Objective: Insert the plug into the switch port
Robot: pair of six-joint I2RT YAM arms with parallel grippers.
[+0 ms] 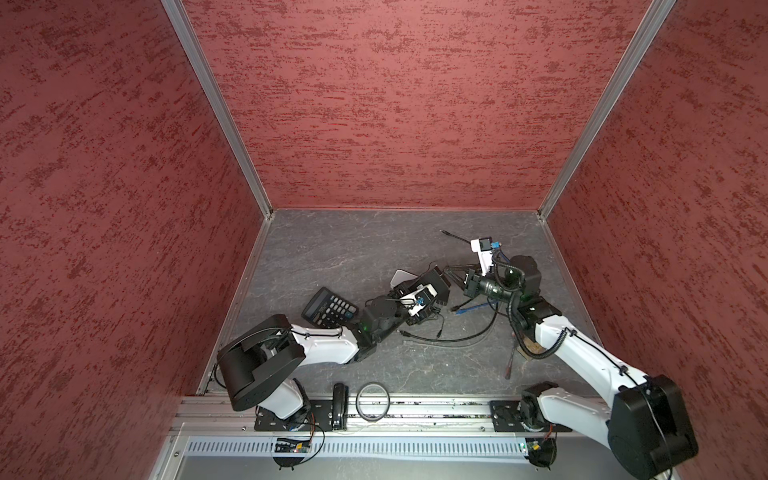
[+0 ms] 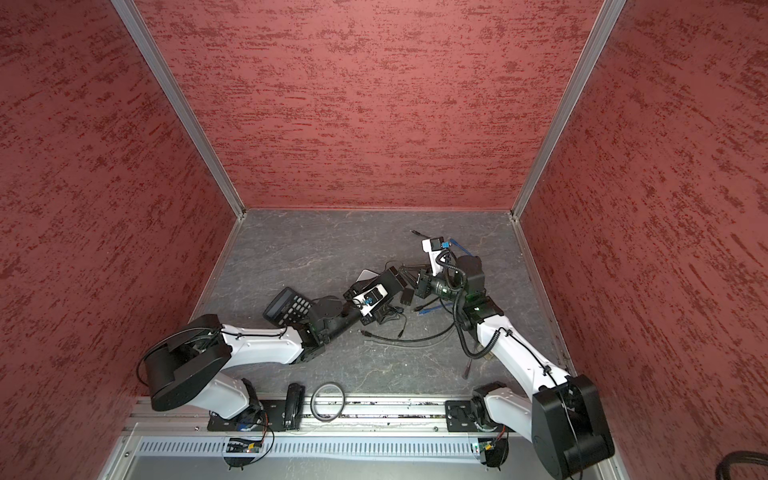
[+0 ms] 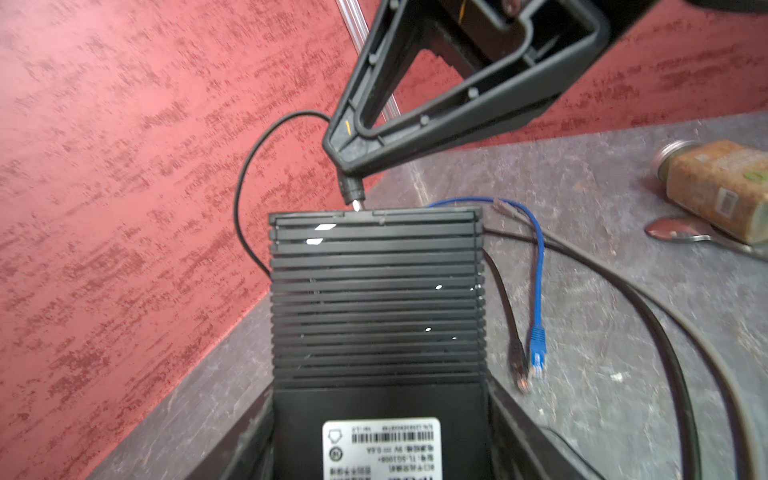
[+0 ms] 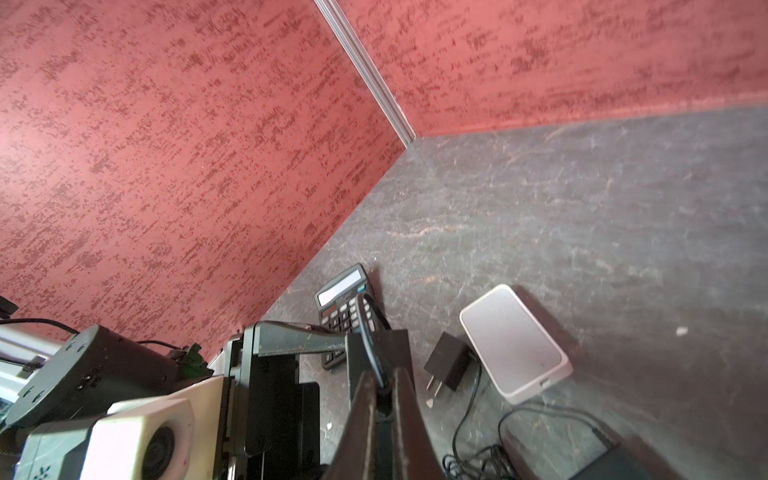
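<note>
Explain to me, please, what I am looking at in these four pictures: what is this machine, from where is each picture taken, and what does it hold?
This is a robot with two white-and-black arms, each ending in a two-fingered gripper. Both top views look down on the whole grey table; each wrist view comes from a camera on one arm. The left gripper clamps a black switch. The right gripper pinches a small round plug, its tip at the switch's edge. Lying on the table: a calculator, a white flat device, a black adapter, a blue cable, a jar and a spoon.
</note>
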